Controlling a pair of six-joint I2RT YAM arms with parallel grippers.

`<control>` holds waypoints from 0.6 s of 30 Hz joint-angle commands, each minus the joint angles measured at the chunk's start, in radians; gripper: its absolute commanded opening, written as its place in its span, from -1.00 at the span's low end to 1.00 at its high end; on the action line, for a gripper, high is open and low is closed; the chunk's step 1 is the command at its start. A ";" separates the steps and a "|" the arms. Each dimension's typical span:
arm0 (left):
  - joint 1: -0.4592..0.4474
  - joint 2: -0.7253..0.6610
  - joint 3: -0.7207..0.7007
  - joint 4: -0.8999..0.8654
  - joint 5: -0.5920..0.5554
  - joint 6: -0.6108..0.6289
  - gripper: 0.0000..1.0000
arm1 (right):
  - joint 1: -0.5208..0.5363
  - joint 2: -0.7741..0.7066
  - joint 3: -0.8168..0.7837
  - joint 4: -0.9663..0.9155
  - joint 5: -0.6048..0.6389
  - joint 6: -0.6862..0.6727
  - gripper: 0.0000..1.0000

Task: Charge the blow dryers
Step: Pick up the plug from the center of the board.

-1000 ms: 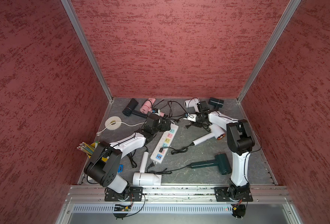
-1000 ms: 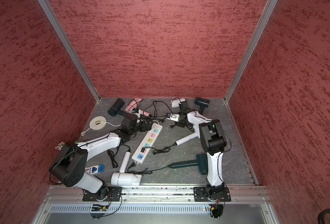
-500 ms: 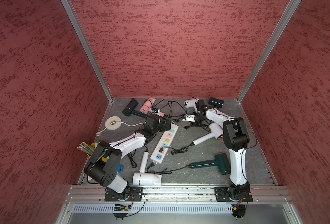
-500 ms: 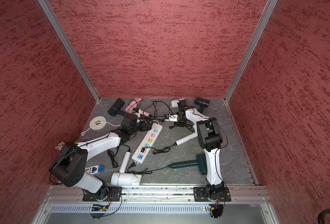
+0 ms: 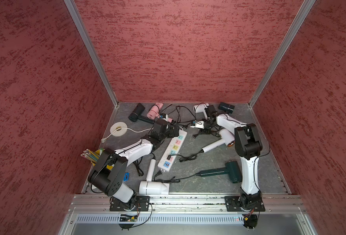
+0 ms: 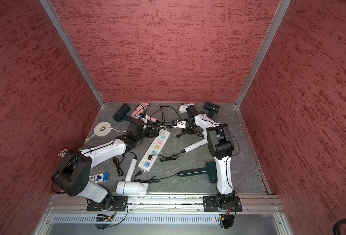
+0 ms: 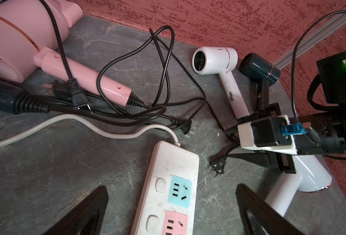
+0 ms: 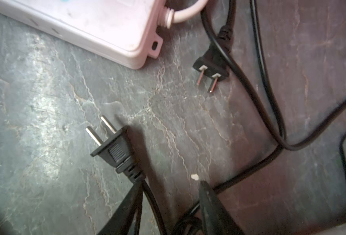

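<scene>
two fingers (image 7: 90, 209) of the left gripper (image 7: 171, 188) stand spread wide and hold nothing, one on either side of the cord end of the power strip (image 7: 180, 154). the right gripper (image 8: 170, 185) is low over the grey table (image 8: 36, 91) with its jaws apart. a black cord (image 8: 153, 203) runs loose through the gap. that cord's plug (image 8: 115, 150) lies flat just past the fingertips, prongs toward the strip. a second plug (image 8: 210, 67) lies unplugged near the strip's corner.

beyond the right gripper, a white blow dryer (image 7: 214, 59) and a navy blow dryer (image 7: 257, 69) lie side by side at the back wall. a second white blow dryer (image 7: 310, 173) lies under the right arm. the pink blow dryer (image 7: 15, 40) and a black blow dryer (image 5: 136, 113) lie at the back left. toward the front lie a dark green blow dryer (image 5: 232, 172) and a third white blow dryer (image 5: 152, 187). one seated plug (image 5: 168, 157) sits in a socket of the strip.
</scene>
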 commanded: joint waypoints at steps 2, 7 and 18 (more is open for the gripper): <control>0.003 -0.020 0.022 -0.009 0.010 0.001 0.99 | -0.001 -0.057 -0.024 -0.011 -0.052 -0.012 -0.03; 0.003 -0.020 0.023 -0.009 0.013 0.001 0.99 | -0.005 -0.073 -0.031 -0.017 -0.077 -0.025 0.03; 0.003 -0.022 0.024 -0.012 0.015 0.003 0.99 | 0.001 -0.068 -0.039 -0.044 -0.054 -0.073 0.11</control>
